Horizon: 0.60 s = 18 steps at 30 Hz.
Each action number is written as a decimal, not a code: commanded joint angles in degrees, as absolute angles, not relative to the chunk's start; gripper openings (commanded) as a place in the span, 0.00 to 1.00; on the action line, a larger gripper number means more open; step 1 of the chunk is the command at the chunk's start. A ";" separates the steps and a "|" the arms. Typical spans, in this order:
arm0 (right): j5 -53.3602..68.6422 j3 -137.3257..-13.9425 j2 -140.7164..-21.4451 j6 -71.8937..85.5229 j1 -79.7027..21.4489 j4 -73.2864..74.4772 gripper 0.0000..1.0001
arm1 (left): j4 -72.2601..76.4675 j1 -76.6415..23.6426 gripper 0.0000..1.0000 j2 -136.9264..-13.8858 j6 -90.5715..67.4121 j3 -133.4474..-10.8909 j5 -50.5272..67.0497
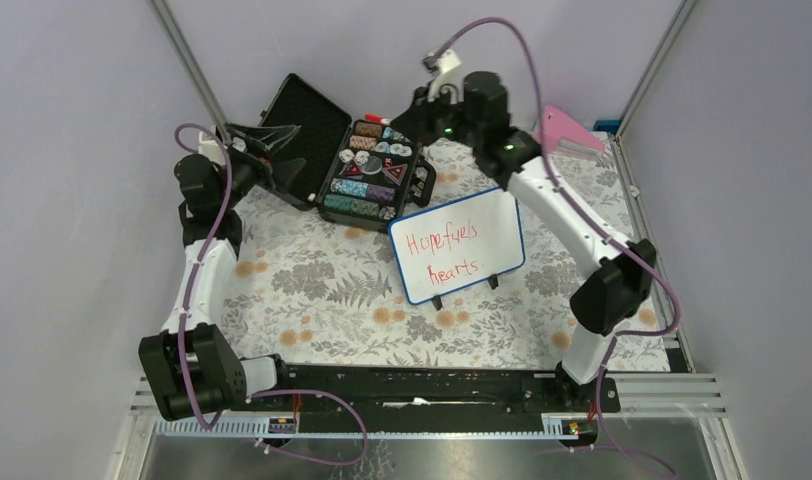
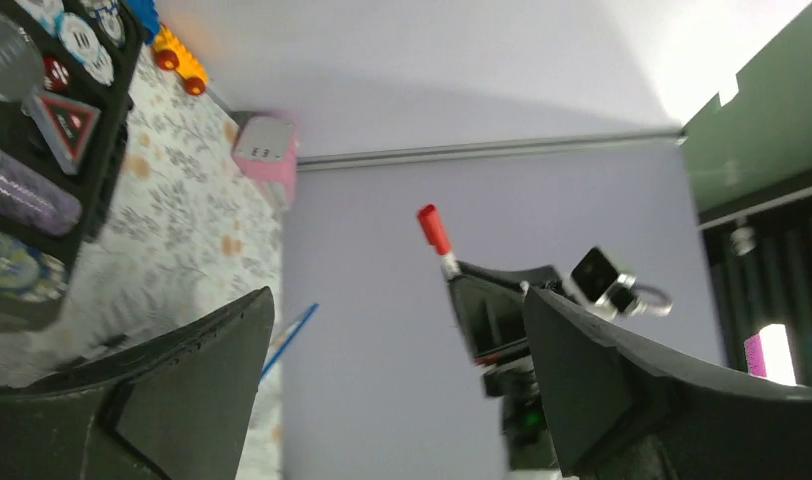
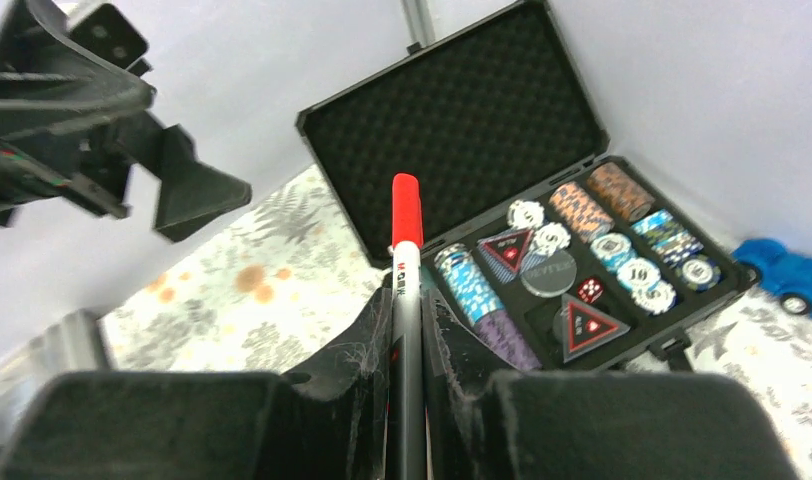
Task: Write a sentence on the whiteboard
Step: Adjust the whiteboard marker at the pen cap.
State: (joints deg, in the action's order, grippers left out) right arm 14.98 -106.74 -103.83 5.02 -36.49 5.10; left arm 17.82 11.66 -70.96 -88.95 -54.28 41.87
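On floral cloth (image 1: 312, 290) — rounded, blue-framed whiteboard (image 1: 502, 225); right gripper (image 3: 407, 292) pinches red-capped marker (image 3: 406, 215).

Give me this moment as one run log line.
left gripper: open, empty | right gripper: shut on red-capped marker | whiteboard: standing | sentence: Hope fuels hearts, red, two lines

Soft, even indoor light fills the overhead view — sharp, with only faint shadows beneath the whiteboard (image 1: 458, 245). The left wrist view is hazy, glaring white at its top right corner; the left claw (image 2: 397, 300) looms dark and blurred.
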 commanded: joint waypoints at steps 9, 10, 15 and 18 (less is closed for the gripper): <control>68.28 -85.74 -90.18 47.93 -20.70 -20.75 0.00 | 30.12 9.25 0.99 -67.74 -52.23 -64.93 71.28; 70.41 -82.39 -90.13 55.51 -20.58 -28.66 0.00 | 30.21 7.96 0.98 -67.84 -52.17 -64.95 72.54; 72.62 -73.61 -92.22 86.00 -20.70 -60.20 0.00 | 26.11 -1.00 0.83 -67.65 -47.87 -65.91 76.52; 71.74 -71.29 -92.18 88.53 -20.66 -63.45 0.00 | 23.61 -3.70 0.78 -67.72 -45.80 -66.54 76.51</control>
